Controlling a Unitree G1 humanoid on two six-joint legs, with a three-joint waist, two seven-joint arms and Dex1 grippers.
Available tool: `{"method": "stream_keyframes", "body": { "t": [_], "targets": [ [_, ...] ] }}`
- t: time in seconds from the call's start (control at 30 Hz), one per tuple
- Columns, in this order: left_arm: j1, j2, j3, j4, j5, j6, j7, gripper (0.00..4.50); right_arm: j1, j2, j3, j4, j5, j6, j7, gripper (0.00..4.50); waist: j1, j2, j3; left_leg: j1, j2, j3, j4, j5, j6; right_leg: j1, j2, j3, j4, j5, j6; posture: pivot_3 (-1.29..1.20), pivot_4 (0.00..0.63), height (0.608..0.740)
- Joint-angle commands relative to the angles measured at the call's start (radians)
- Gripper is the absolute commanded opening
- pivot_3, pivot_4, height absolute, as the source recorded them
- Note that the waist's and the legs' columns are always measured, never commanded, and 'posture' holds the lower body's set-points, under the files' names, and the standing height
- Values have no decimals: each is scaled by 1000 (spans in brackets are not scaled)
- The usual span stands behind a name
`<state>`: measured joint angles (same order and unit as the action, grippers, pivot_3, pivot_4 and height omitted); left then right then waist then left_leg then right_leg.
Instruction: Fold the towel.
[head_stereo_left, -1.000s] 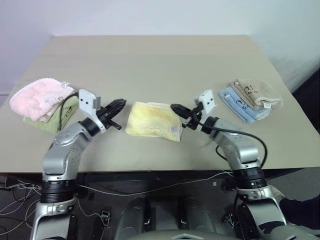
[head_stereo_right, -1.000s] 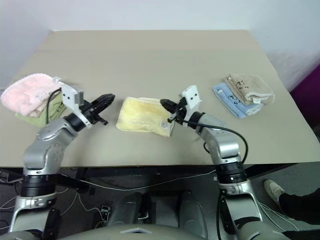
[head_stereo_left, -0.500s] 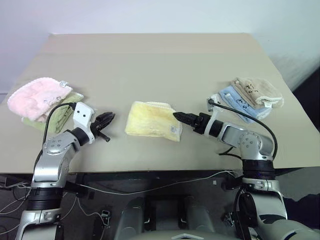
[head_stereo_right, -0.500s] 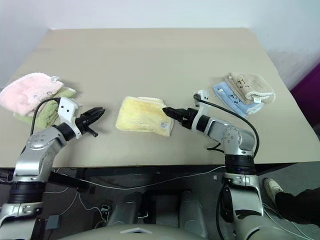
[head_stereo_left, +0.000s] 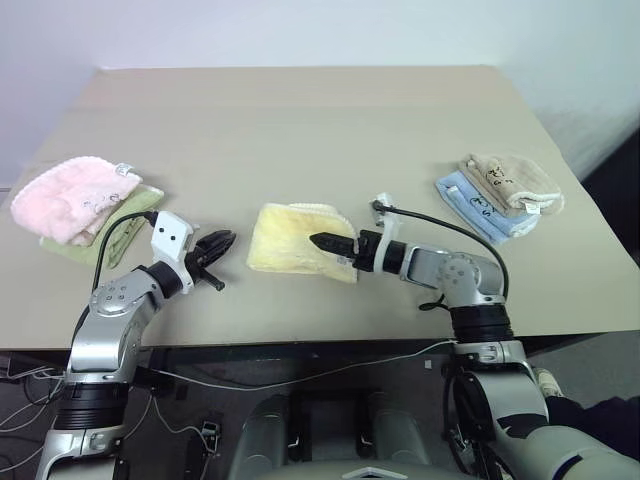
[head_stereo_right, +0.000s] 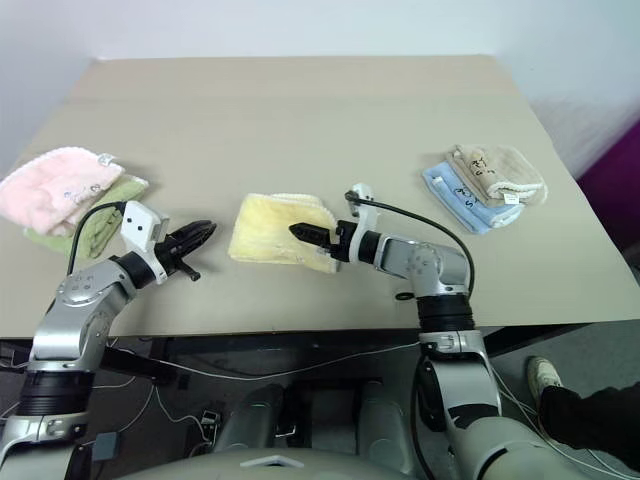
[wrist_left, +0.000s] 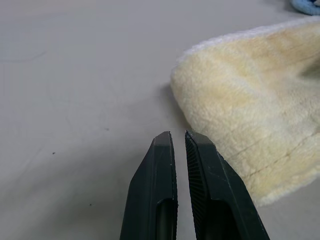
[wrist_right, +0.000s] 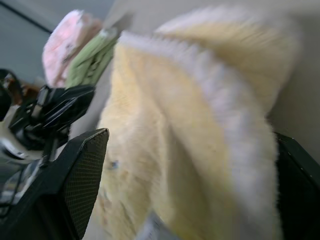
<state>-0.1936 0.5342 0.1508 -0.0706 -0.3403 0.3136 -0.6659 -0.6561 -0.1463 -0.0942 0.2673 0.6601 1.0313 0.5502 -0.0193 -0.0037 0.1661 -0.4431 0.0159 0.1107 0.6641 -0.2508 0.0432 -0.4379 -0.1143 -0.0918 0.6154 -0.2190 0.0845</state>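
Left eye view: beige table (head_stereo_left: 300, 120), pale wall (head_stereo_left: 300, 30).

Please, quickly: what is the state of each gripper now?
Left gripper: shut, empty, beside the towel.
Right gripper: open, its fingers astride the towel's edge.

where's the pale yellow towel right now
The pale yellow terry towel lies folded near the table's front middle, between the shut left gripper and the open right gripper, whose fingers straddle its right edge.
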Motion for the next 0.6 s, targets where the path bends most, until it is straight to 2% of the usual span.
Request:
{"method": "stream_keyframes", "body": {
  "t": [0.03, 0.07, 0.17, 0.53, 0.6],
  "targets": [
    [20, -9, 7, -59, -12, -2, 11, 434, -29, 25, -8, 17, 14, 13, 0, 4486, 0, 0, 0, 0, 0, 0, 0, 0, 0, 0, 0, 0, 0, 0, 0, 0, 150, 740],
    [26, -12, 7, -65, -11, -2, 12, 434, -31, 30, -14, 22, 17, 15, -1, 4486, 0, 0, 0, 0, 0, 0, 0, 0, 0, 0, 0, 0, 0, 0, 0, 0, 150, 740],
    [43, -19, 7, -82, -11, -1, 17, 434, -34, 39, -39, 30, 29, 27, -7, 3893, 0, 0, 0, 0, 0, 0, 0, 0, 0, 0, 1, 0, 0, 0, 0, 0, 150, 740],
    [37, -31, -7, -75, -3, -3, 15, 434, -12, 53, -90, -15, 66, 56, -17, 159, 2, 0, 0, 0, 0, 0, 0, 0, 0, 0, 1, 0, 0, 0, 0, 0, 150, 740],
    [33, -30, -10, -72, -4, -3, 13, 434, -5, 55, -94, -32, 72, 58, -18, 19, 2, 0, 0, 0, 0, 0, 0, 0, 0, 0, 1, 0, 0, 0, 0, 0, 150, 740]
  ]
}}
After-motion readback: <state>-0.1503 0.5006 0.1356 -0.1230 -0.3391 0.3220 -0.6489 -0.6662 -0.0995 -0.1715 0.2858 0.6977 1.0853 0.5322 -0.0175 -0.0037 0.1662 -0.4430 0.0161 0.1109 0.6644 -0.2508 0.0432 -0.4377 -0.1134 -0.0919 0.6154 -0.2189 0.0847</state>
